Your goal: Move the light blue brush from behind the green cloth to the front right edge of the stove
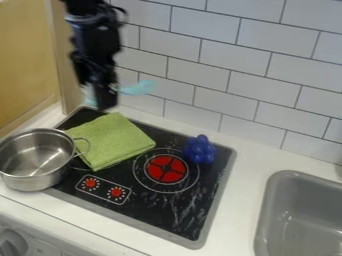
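At eleven o'clock, gripper (pixel 105 104): fingers clamped on a light-blue object (pixel 139 88) (shape blurred), holding it aloft.
Nine o'clock, green cloth (pixel 115 141): folded, probably to fit beside the steel pot (pixel 32 181).

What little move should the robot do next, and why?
I think the gripper could ease slowly down a tiny bit toward the green cloth. It hangs near the cloth's back edge, and the cloth looks like the closest thing below. Slow seems best: something light blue shows beside the gripper, and I can't tell if it's being held.
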`<act>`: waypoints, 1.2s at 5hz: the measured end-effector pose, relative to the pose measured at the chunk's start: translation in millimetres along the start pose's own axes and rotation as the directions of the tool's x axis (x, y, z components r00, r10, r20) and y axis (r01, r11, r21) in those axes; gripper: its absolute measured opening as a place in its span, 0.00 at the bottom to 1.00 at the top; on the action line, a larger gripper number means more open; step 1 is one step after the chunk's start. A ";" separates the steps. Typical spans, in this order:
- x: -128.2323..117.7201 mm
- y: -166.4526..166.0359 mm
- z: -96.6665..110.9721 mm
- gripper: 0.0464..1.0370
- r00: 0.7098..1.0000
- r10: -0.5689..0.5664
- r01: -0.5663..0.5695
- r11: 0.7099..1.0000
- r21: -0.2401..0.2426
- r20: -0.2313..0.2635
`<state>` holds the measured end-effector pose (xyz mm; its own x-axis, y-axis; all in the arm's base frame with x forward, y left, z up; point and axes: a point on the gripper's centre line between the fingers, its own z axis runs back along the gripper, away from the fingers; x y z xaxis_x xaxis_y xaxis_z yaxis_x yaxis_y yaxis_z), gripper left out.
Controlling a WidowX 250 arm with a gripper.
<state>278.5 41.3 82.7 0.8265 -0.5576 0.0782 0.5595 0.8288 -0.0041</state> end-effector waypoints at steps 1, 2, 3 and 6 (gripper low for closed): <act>2.4 -29.9 -9.6 0.71 0.993 -0.116 0.116 0.993 0.002 -0.017; 13.8 -56.7 -18.5 0.71 0.970 -0.238 0.239 0.971 0.015 -0.040; 24.0 -73.6 -25.4 0.71 0.955 -0.294 0.295 0.955 0.016 -0.046; 30.5 -107.2 -80.4 0.71 0.894 -0.440 0.432 0.897 -0.097 -0.088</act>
<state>248.7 -68.3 5.3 0.4978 -0.8672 -0.0164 0.8648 0.4977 -0.0665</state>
